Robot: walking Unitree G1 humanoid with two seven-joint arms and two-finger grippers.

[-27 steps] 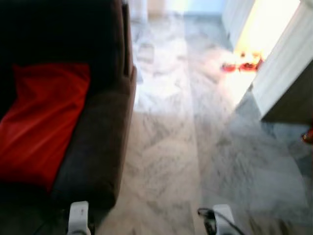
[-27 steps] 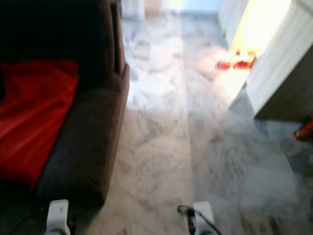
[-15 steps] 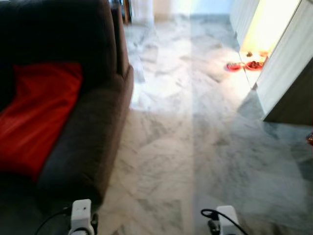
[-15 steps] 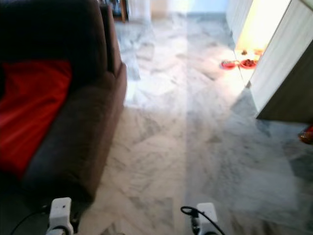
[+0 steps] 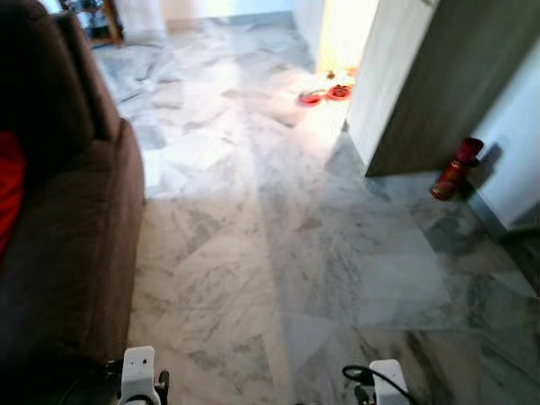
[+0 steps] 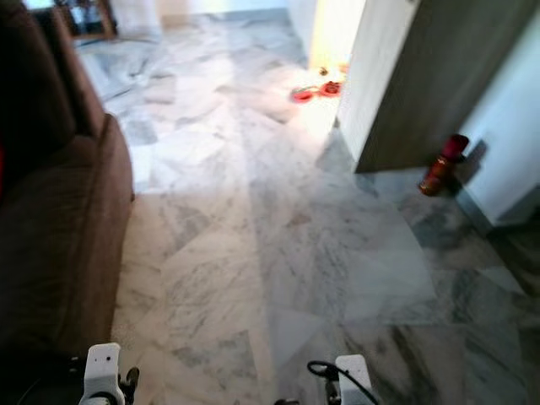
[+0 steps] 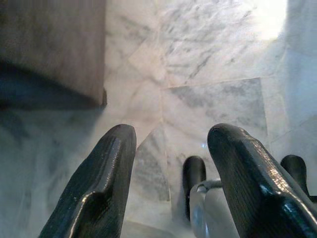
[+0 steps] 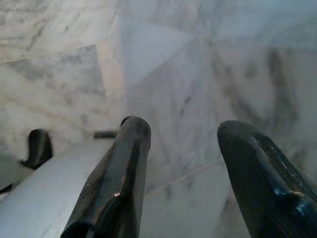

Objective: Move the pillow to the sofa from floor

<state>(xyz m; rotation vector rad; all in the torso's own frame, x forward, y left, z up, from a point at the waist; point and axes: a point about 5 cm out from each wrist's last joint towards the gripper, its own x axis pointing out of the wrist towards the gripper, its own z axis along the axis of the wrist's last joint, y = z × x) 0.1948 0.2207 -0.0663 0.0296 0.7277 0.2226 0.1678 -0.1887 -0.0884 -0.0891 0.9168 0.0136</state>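
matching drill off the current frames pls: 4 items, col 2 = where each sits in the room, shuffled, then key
Column 1
1. sofa
2. red bowls
3. red cylinder
4. left claw

Column 2
A. on the floor by the bright doorway
B. open above marble floor, near the sofa's base
C. standing against the white wall, right of the grey panel
D. along the robot's left side

Pairs: 1-D, 2-A, 3-C, 4-B
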